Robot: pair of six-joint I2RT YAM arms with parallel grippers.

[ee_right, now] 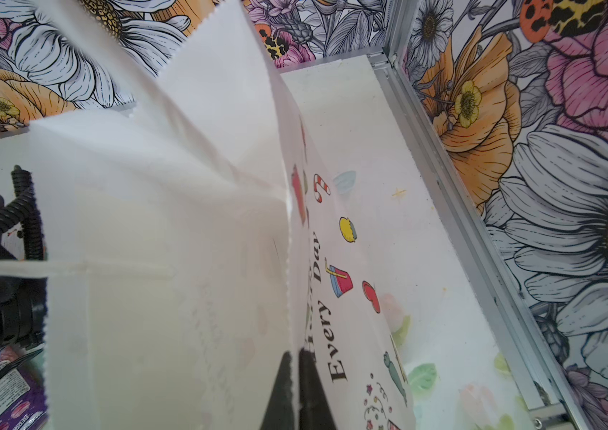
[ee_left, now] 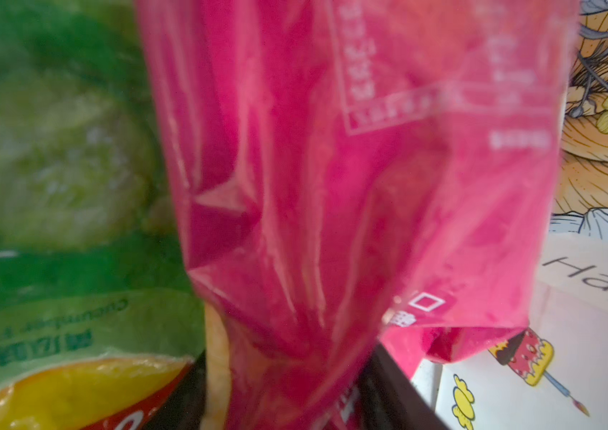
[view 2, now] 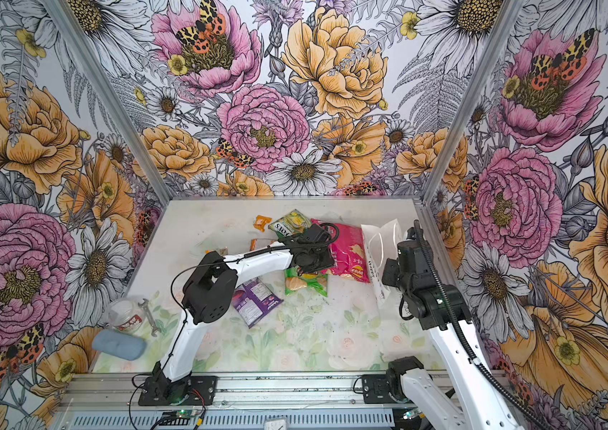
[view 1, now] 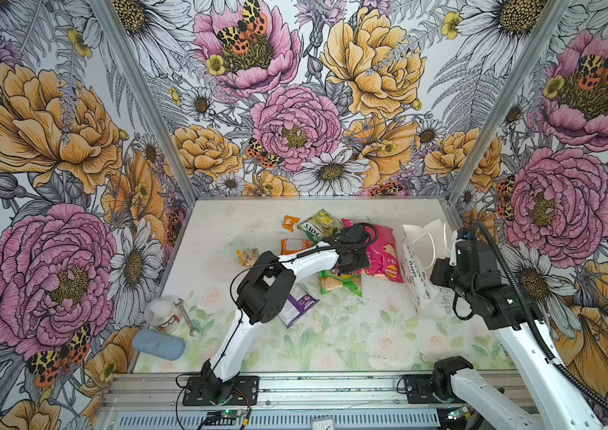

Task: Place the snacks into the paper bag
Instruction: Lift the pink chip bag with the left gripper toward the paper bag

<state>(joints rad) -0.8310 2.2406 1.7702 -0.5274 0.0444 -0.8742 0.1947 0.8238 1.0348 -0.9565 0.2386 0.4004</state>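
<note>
Left wrist view: you see the large pink packet [ee_left: 332, 186] filling the frame; its creases run down between the 2 dark fingers [ee_left: 399, 391] of the left gripper [ee_left: 295, 400]; the green chips packet [ee_left: 53, 167] lies just beside it
Left gripper: pinched onto the pink packet at that packet's 9 o'clock edge
Right wrist view: your right gripper [ee_right: 296, 394] has 1 finger on each side of the paper bag [ee_right: 168, 223] wall; the "Every Day" lettering is just beside them
Right gripper: clamped tight on the bag's wall
Clock: 12 is the far wall in both top views
Paper bag: at 3 o'clock on the table [view 1: 332, 342]; mouth open; white handles showing [view 1: 412, 275] [view 2: 373, 268]
Pink packet: at 1 o'clock, just beside the bag's 9 o'clock side [view 1: 384, 253] [view 2: 349, 253]
Green chips packet: near the centre, at the pink packet's 7 o'clock corner [view 1: 343, 284] [view 2: 304, 284]
FOX'S packet [view 1: 319, 223]: at 12 o'clock, with the tiny orange packet [view 1: 289, 221] just beside it at 9 o'clock
Orange packet [view 1: 293, 245]: partly under your left arm; a paler orange packet [view 1: 246, 257] lies at 10 o'clock
Purple packet [view 1: 296, 305]: at 7 o'clock of the green one, partly under the arm's elbow
Near-left corner, 8 o'clock: clear cup [view 1: 162, 314], wrench [view 1: 185, 312], blue-grey case [view 1: 159, 344]; all well apart from the bag
</note>
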